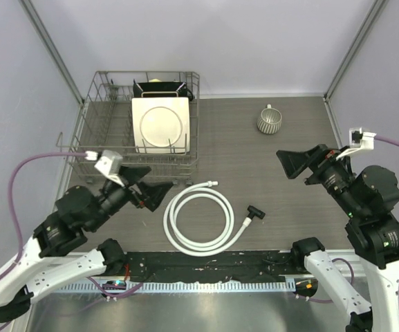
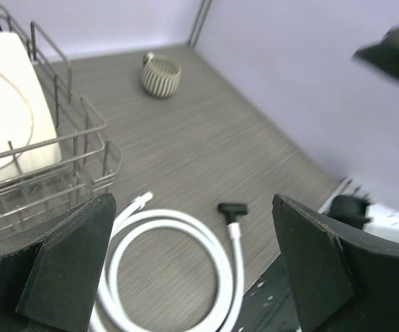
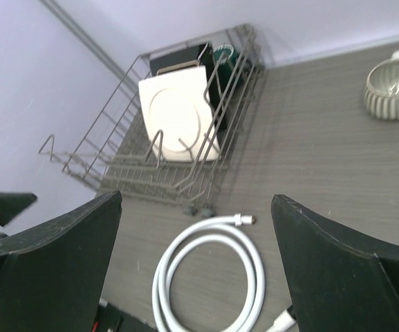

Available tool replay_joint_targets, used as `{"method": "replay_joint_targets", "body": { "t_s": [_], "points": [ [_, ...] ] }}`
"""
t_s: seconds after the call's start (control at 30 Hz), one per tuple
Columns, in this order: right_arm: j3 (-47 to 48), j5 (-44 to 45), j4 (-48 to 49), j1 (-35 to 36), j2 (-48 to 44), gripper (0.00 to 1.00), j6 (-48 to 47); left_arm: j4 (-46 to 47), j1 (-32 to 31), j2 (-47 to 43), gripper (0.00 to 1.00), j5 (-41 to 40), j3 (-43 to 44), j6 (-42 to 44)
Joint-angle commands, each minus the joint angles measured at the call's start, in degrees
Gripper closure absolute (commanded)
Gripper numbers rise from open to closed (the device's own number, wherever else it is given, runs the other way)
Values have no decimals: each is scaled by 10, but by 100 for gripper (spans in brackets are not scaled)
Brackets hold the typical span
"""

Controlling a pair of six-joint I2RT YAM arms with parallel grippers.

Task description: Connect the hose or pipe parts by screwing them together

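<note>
Both claws released and empty: left gripper [image 1: 159, 178] hangs with its jaws spread just in front of the dish rack [image 1: 88, 138]; right gripper [image 1: 285, 164] is just as wide, raised at the far right, well apart from the work. Between them the white hose [image 1: 169, 223] lies in about two loops on the table [image 1: 289, 207]. Its free end connector [image 1: 209, 184] points right, away from the rack; its other end meets the black T fitting [image 1: 257, 213], the two in line and touching. We cannot tell how deep the thread sits, or whether it has caught at all. Risks as we judge them: a shallow joint pulls apart if either claw lifts the hose by its loops; the coil is springy, so a grip on one loop drags the rest and swings the fitting; a crooked turn on the small fitting cross-threads it; the free end may snag the rack wires; both arms closing on the same spot may knock fingers.
</note>
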Motion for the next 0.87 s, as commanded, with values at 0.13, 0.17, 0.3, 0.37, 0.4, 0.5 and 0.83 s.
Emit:
{"method": "replay_joint_targets", "body": {
  "t_s": [0.13,0.17,0.3,0.37,0.4,0.5,0.83],
  "points": [
    [-53,-58,0,3,-41,5,42,-1,0,-65,0,7,5,-80],
    [-55,-59,1,3,-42,4,43,-4,0,-70,0,2,11,-76],
    [-49,-71,11,3,-43,4,47,-11,-1,-79,0,-26,19,-58],
    [-47,-69,12,3,-42,4,47,-16,0,-79,0,-27,26,-55],
    [-43,-68,11,3,-39,4,46,-18,0,-78,0,-26,27,-54],
    [-47,-61,11,3,-35,4,50,-19,0,-78,0,-27,28,-48],
    [-41,-76,14,3,-27,4,44,-19,0,-72,0,-34,39,-30]
  ]
}}
